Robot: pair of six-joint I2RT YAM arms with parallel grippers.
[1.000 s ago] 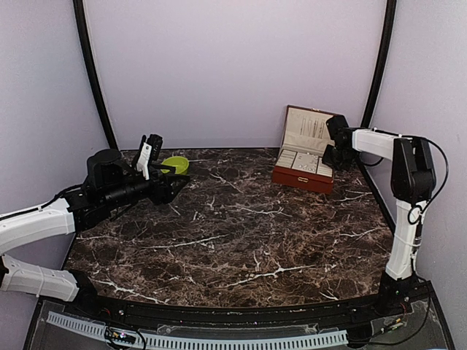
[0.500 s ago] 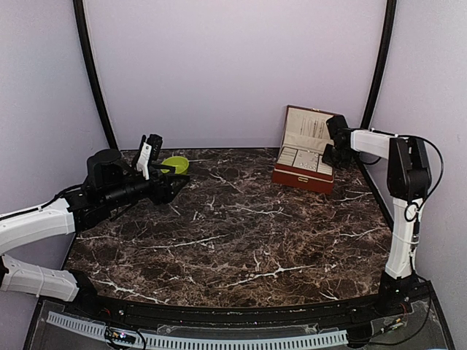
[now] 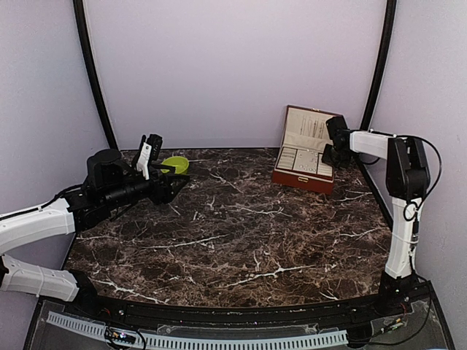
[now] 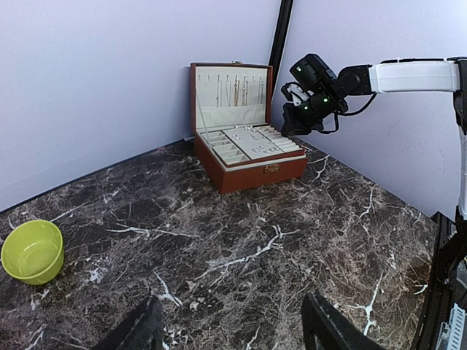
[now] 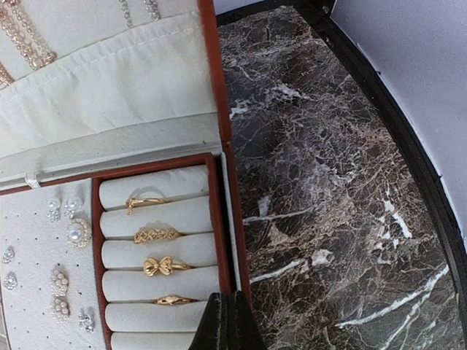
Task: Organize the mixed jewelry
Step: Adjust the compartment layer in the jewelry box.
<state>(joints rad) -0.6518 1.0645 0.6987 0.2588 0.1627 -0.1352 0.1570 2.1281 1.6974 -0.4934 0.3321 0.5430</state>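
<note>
The jewelry box [image 3: 303, 162] stands open at the back right. In the right wrist view, several gold rings [image 5: 155, 235] sit in its beige slotted tray [image 5: 146, 215]. Silvery studs [image 5: 69, 232] lie on the pad to the left, and fine chains [image 5: 25, 36] hang in the lid. My right gripper [image 5: 228, 324] is shut and empty, just above the tray's right brown edge; it also shows in the top view [image 3: 330, 152]. My left gripper [image 4: 233, 335] is open and empty, well above the marble at the left [image 3: 174, 181], next to the lime-green bowl [image 3: 175, 164].
The bowl [image 4: 33, 251] looks empty. The box also shows in the left wrist view [image 4: 244, 149], with my right arm [image 4: 408, 73] reaching in from the right. Black frame posts [image 3: 91, 73] and purple walls close in the table's back and sides.
My right gripper has shifted slightly left toward the box. The left arm has not moved.
</note>
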